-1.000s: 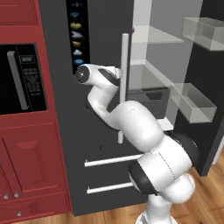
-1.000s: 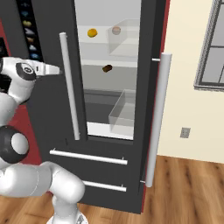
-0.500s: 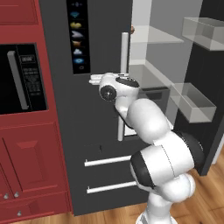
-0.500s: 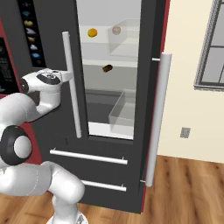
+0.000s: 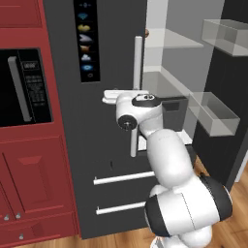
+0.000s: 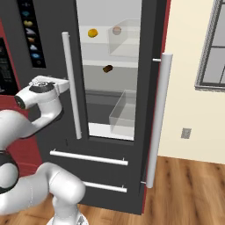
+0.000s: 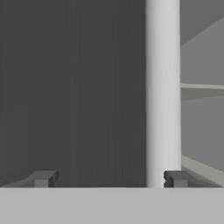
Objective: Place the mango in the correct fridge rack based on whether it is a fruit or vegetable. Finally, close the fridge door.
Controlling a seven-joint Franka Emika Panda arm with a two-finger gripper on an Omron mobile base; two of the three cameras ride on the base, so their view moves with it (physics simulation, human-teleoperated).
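The mango (image 6: pixel 92 33) lies at the left of the top fridge rack (image 6: pixel 102 40), inside the white interior. The fridge door (image 6: pixel 153 66) stands wide open on the right, its white bar handle (image 6: pixel 158 118) on the outer face and its clear bins (image 5: pixel 215 114) on the inner face. My gripper (image 6: pixel 62 84) is open and holds nothing, level with the middle of the left icon door's white handle (image 6: pixel 71 85). In the hand view the gripper (image 7: pixel 109 179) faces that dark door, and the handle (image 7: pixel 162 92) stands just beyond the right fingertip (image 7: pixel 176 178).
A pinkish round item (image 6: pixel 116 30) shares the top rack and a dark brown one (image 6: pixel 107 68) lies on the rack below. Two drawer bars (image 6: pixel 88 157) run under the doors. A red cabinet with a microwave (image 5: pixel 26 87) is at the left, a wall with a window (image 6: pixel 213 48) at the right.
My arm has folded lower. The hand has sunk a little and edged toward the left door's white handle. The mango and the open door have not moved.
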